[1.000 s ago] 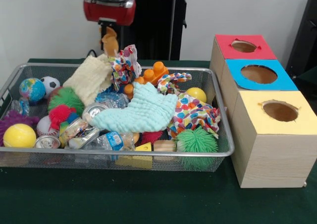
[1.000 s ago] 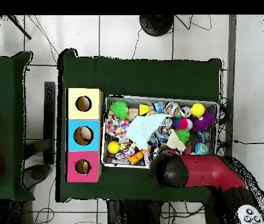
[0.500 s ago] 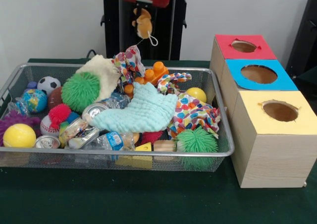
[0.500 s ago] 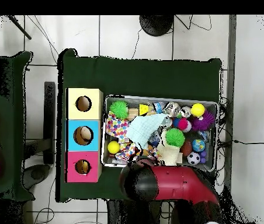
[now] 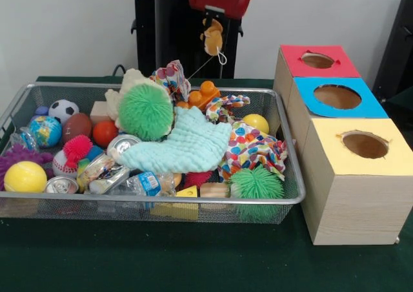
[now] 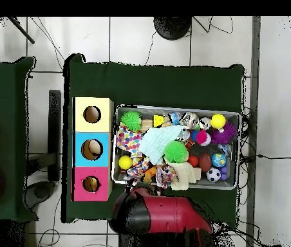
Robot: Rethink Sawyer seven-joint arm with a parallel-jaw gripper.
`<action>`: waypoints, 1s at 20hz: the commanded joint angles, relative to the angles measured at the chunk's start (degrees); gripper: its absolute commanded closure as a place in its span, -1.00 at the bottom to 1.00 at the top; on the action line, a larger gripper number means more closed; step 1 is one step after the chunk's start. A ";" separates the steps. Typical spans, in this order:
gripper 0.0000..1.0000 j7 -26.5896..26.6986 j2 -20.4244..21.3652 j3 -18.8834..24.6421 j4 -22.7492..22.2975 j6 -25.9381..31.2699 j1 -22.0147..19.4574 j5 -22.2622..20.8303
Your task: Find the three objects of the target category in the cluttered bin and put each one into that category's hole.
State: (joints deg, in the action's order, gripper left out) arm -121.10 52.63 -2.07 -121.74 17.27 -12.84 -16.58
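Note:
My gripper [image 5: 213, 24] hangs high above the bin's back edge, shut on a small orange-tan plush toy [image 5: 211, 40]. A white cord loop dangles beneath the toy. The toy is in the air, left of the three boxes. The boxes have a red top [image 5: 319, 61], a blue top [image 5: 337, 97] and a yellow top [image 5: 364, 145], each with a round hole. In the overhead view the red arm [image 6: 154, 215] hides the gripper and toy at the bin's lower edge, right of the red box [image 6: 91, 184].
The wire bin [image 5: 161, 205] holds a green spiky ball [image 5: 146, 111], mint cloth [image 5: 184, 143], polka-dot cloth [image 5: 248, 146], orange block toy [image 5: 201, 95], balls, cans and a second green spiky ball [image 5: 257, 183]. The boxes stand right against the bin.
The gripper has carried the plush toy sideways toward the boxes. In the bin the green spiky ball rolled to the middle and the cream cloth shifted behind it.

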 commanded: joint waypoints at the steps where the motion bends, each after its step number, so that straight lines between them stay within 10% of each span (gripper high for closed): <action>1: 1.00 -17.33 -5.99 -5.11 -4.44 -6.90 4.02 4.65; 9: 1.00 -14.44 -7.08 -5.21 -1.88 -5.82 6.38 8.34; 20: 1.00 -6.62 1.16 -4.30 3.48 10.56 4.65 12.91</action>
State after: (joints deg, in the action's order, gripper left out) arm -123.29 51.42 -7.66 -123.13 17.30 -5.21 -7.09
